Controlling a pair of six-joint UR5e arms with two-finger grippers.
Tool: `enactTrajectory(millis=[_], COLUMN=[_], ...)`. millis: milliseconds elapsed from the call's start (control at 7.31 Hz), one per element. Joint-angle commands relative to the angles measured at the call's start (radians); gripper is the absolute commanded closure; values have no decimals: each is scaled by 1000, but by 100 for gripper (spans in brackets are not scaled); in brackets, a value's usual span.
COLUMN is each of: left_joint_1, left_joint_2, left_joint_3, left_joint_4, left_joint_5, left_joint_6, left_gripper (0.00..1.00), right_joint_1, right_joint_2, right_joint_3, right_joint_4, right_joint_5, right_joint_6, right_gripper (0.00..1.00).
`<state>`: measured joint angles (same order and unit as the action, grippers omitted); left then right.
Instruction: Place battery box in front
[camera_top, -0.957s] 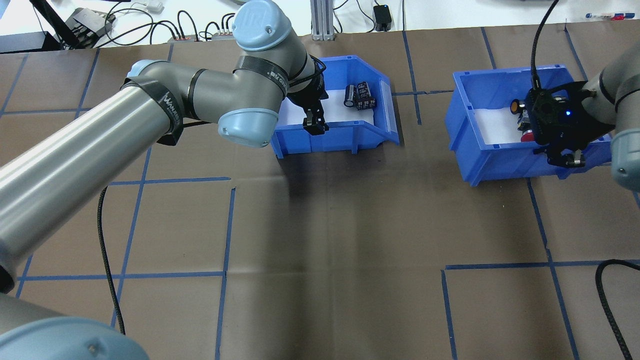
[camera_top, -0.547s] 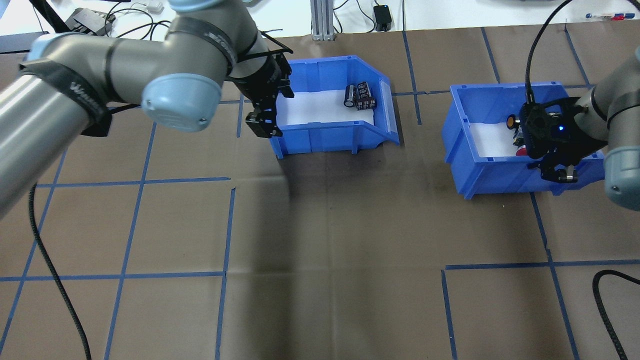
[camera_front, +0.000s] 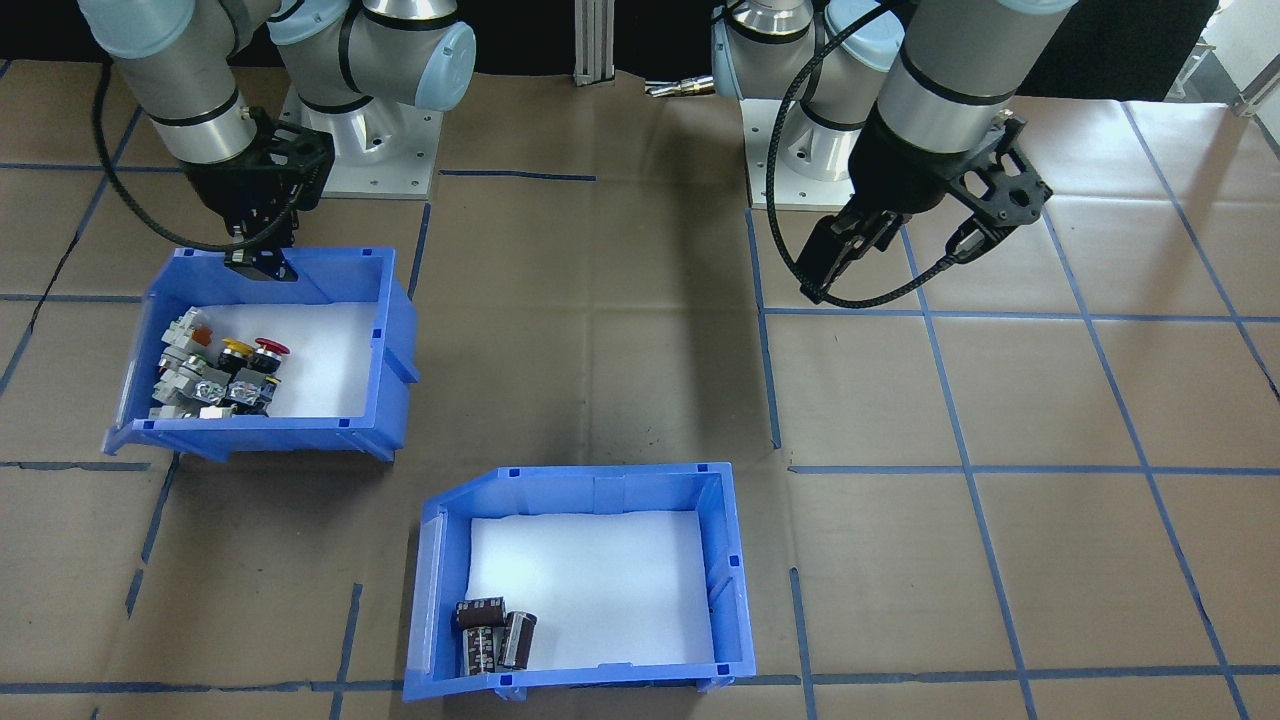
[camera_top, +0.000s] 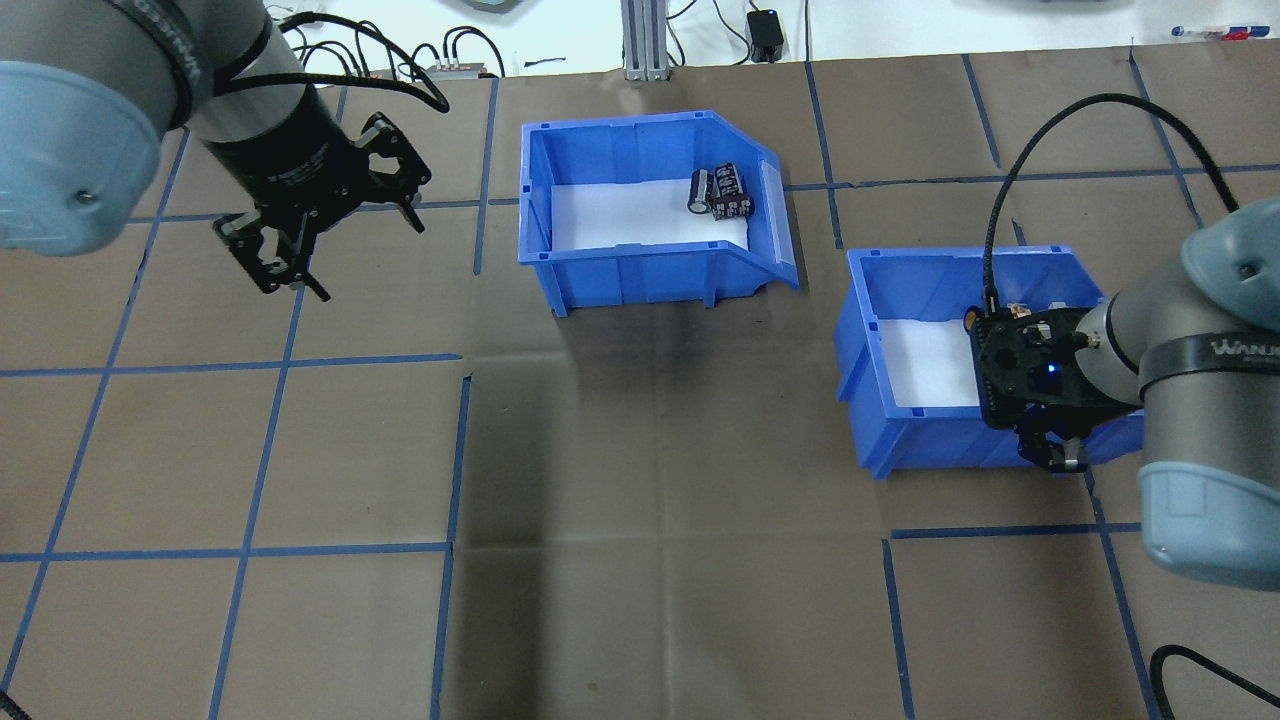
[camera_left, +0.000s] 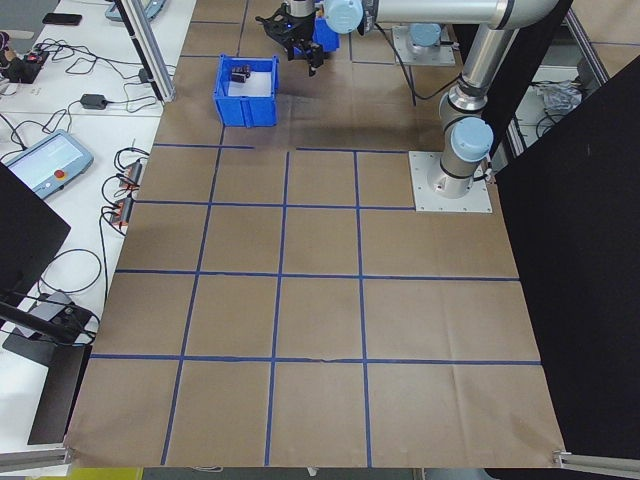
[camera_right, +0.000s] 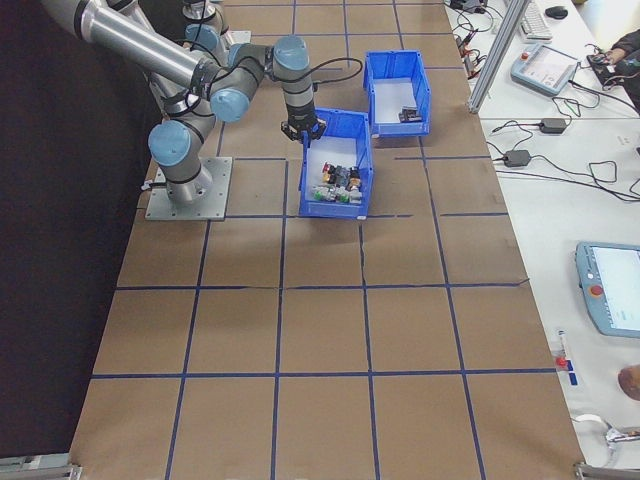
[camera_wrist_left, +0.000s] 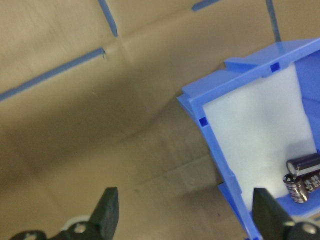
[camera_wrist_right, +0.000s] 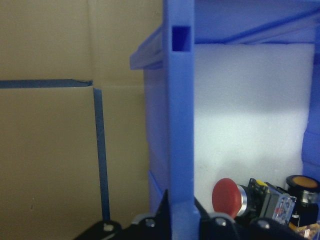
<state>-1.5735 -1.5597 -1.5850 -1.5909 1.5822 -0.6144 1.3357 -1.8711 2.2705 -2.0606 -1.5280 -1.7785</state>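
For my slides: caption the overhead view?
Left gripper hovers open beside the battery box; right gripper clamps the switch bin's wall.

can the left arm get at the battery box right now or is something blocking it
Probably yes. The left gripper hangs open beside the battery box, with only bare table between them. The right gripper is clamped on the switch bin's wall, well clear.

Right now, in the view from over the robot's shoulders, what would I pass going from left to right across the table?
left gripper → battery box → switch box → right gripper, clamped on that box's wall.
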Motion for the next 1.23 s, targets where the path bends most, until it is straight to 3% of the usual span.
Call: enactTrajectory(millis=[0, 137, 410, 684, 1094], left_joint_1=[17, 17, 18, 27, 29], left_joint_2=[73, 87, 98, 99, 96], left_joint_3=[-3, -4, -6, -15, -10], left_joint_4=[-67, -67, -67, -55, -43], left_joint_5=[96, 84, 67, 62, 50], left_joint_6=[415, 594, 679, 801, 764], left_gripper=[0, 0, 0, 0, 0], right_joint_1=[162, 215, 320, 428, 578], right_joint_2=[-11, -11, -11, 30, 136], right_joint_3=[20, 36, 44, 44, 37], right_joint_4=[-1, -6, -41, -157, -301], right_joint_5=[-52, -64, -63, -61, -61], right_joint_6=[143, 184, 320, 428, 551], right_gripper=[98, 98, 98, 99, 99])
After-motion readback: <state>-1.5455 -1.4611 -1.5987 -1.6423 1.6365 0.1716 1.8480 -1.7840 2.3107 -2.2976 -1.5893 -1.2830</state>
